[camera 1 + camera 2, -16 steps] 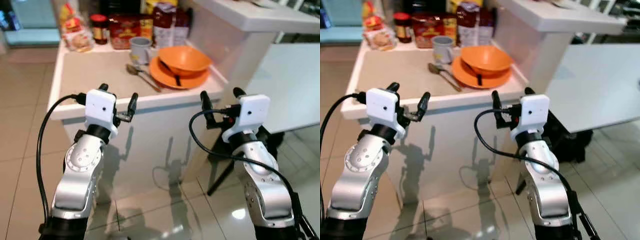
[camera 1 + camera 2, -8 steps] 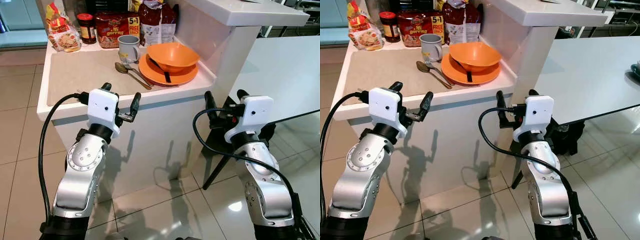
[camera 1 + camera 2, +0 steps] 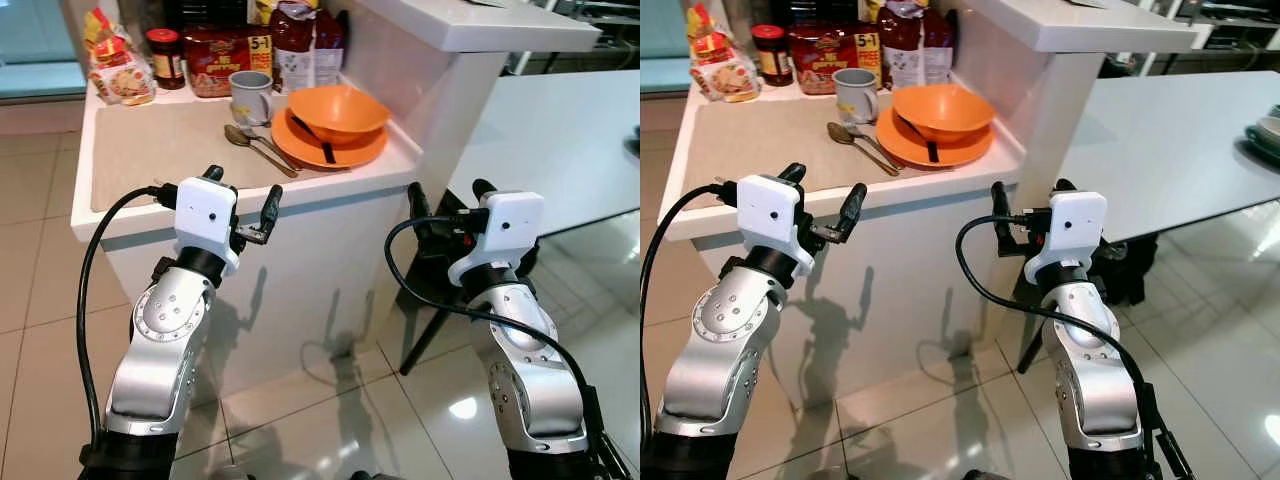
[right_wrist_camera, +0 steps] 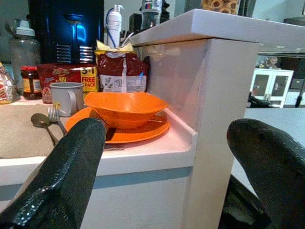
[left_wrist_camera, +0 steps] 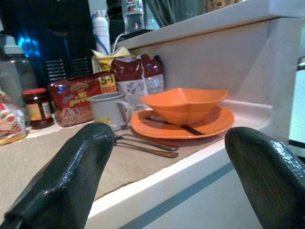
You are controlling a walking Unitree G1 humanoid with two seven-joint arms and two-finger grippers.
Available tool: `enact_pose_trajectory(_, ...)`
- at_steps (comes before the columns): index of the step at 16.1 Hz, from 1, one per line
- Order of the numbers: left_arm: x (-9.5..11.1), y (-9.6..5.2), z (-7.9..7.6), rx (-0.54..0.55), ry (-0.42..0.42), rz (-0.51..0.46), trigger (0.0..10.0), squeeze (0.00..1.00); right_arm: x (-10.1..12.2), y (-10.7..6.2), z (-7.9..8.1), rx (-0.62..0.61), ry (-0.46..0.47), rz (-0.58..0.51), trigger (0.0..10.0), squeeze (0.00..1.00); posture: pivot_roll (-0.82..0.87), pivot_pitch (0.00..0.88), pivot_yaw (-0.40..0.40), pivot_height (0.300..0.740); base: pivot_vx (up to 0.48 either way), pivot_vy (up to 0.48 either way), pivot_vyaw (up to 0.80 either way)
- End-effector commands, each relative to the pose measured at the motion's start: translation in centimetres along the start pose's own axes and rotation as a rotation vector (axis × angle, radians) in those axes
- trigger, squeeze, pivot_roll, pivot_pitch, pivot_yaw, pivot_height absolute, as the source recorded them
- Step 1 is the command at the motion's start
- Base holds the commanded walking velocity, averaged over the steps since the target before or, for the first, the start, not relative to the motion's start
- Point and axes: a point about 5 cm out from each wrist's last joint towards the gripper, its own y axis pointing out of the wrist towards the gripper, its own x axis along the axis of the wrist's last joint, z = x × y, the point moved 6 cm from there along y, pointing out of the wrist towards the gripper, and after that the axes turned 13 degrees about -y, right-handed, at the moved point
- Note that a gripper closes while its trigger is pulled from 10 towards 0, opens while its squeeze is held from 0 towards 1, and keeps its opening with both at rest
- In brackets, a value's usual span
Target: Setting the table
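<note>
The step in hand looks like the approach — nothing is picked up yet. The tableware sits together on the white counter: an orange bowl stacked on an orange plate, a dark utensil lying across the plate, a spoon and fork just beside it, and a grey mug behind them. The next move likely calls for stepping closer and reaching over the counter edge.

The left gripper hovers short of the counter, fingers spread wide, holding nothing. The right gripper — also wide apart and empty — hangs off the counter's corner, near the grey dining table.
</note>
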Motion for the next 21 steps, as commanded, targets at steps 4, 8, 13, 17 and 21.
enact_pose_trajectory(4,0.4,0.2,-0.4,-0.021,-0.001,-0.010,10.0,0.00,0.0,0.2,-0.2,0.001,0.002,0.006,10.0,0.00,0.09,0.000,-0.077,0.740,0.000,0.000,0.00)
enact_pose_trajectory(8,0.4,0.2,-0.5,-0.026,-0.005,-0.009,10.0,0.00,0.0,0.2,-0.1,0.008,0.000,0.005,10.0,0.00,0.09,0.000,-0.077,0.740,0.000,0.000,0.00)
enact_pose_trajectory(13,0.7,0.2,-0.6,-0.035,-0.014,-0.021,10.0,0.00,0.0,0.4,0.1,0.023,0.020,0.008,10.0,0.00,0.09,0.000,-0.076,0.740,0.124,0.000,-0.28)
enact_pose_trajectory(17,1.1,0.3,-0.3,-0.022,-0.008,-0.034,10.0,0.00,0.1,1.3,0.8,0.072,0.025,0.015,10.0,0.00,0.10,0.000,-0.084,0.740,0.342,0.000,-0.20)
enact_pose_trajectory(21,1.3,0.3,0.1,-0.014,-0.001,-0.037,10.0,0.00,-0.1,1.3,2.0,0.157,0.006,0.027,10.0,0.00,0.10,0.000,-0.089,0.740,0.342,0.000,0.20)
